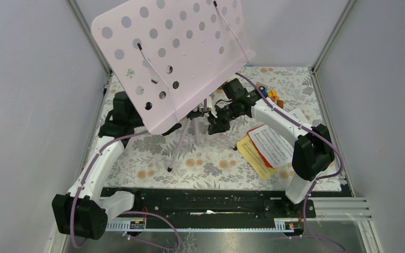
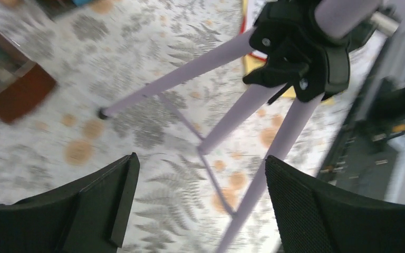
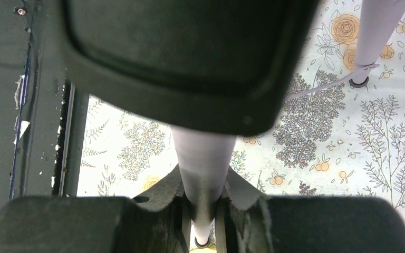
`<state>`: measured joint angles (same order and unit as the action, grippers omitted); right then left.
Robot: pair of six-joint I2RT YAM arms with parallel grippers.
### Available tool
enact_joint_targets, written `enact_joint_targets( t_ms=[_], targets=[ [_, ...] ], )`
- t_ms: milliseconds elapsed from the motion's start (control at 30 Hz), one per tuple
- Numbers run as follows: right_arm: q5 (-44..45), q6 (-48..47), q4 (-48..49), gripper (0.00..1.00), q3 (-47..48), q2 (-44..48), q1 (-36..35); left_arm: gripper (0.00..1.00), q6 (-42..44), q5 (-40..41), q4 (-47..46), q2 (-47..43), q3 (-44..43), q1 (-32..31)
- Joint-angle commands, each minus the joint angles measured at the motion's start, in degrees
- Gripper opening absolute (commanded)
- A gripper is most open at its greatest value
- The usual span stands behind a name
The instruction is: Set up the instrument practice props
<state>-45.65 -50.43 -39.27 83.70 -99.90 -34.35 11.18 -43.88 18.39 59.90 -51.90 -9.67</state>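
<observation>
The pale pink perforated panel (image 1: 174,58) stands tilted on top of the lilac tripod (image 1: 182,141), whose legs are spread on the floral mat. My left gripper (image 1: 132,124) sits by the panel's lower left edge. In the left wrist view it (image 2: 200,182) is open, with nothing between its fingers (image 2: 103,203), and faces the tripod legs (image 2: 242,113) and black joint (image 2: 306,58). My right gripper (image 1: 217,121) is shut on a lilac tripod leg (image 3: 203,163), clamped between its pads just below the hub. White, red and yellow sheet-music pages (image 1: 270,145) lie flat at the right.
Orange-yellow toy blocks (image 1: 272,96) sit at the back right of the mat. A brown box (image 2: 18,92) shows blurred in the left wrist view. Grey enclosure walls stand on both sides, and a black rail (image 1: 205,203) runs along the near edge.
</observation>
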Motion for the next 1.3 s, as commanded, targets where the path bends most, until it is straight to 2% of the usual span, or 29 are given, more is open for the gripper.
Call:
enact_joint_targets(
  t_ms=[0,133,300,400,533,700,800,1267],
  targets=[
    [8.35,-4.54,0.21,0.00,-3.26,-1.00,0.24,0.94,-20.81,-11.32,3.67,4.74,-7.10,3.29],
    [8.79,-4.41,0.27,0.00,-4.05,-0.57,0.22,0.95,-32.77,-18.40,3.37,8.93,-10.58,4.64],
    [9.03,-4.19,0.24,0.00,-4.14,-0.52,0.17,0.96,-51.68,-21.85,-8.55,11.38,-10.38,4.93],
    [9.17,-4.07,0.20,0.00,-3.99,-0.65,0.23,0.95,-57.60,-21.80,-12.52,13.15,-11.28,4.97],
    [9.46,-4.14,0.24,0.00,-4.07,-0.73,0.19,0.90,-59.62,-20.68,-12.85,15.18,-12.83,4.63],
    [9.74,-4.23,0.25,0.00,-4.08,-1.00,0.20,0.74,-60.80,-20.50,-12.90,17.06,-13.53,2.70],
    [9.93,-4.23,0.24,0.00,-4.07,-1.03,0.19,0.69,-61.39,-20.67,-12.99,17.59,-13.97,1.33],
    [10.91,-4.23,0.16,0.00,-4.46,-0.61,0.22,0.44,-61.76,-20.21,-12.15,14.46,-10.84,1.06]
  ],
)
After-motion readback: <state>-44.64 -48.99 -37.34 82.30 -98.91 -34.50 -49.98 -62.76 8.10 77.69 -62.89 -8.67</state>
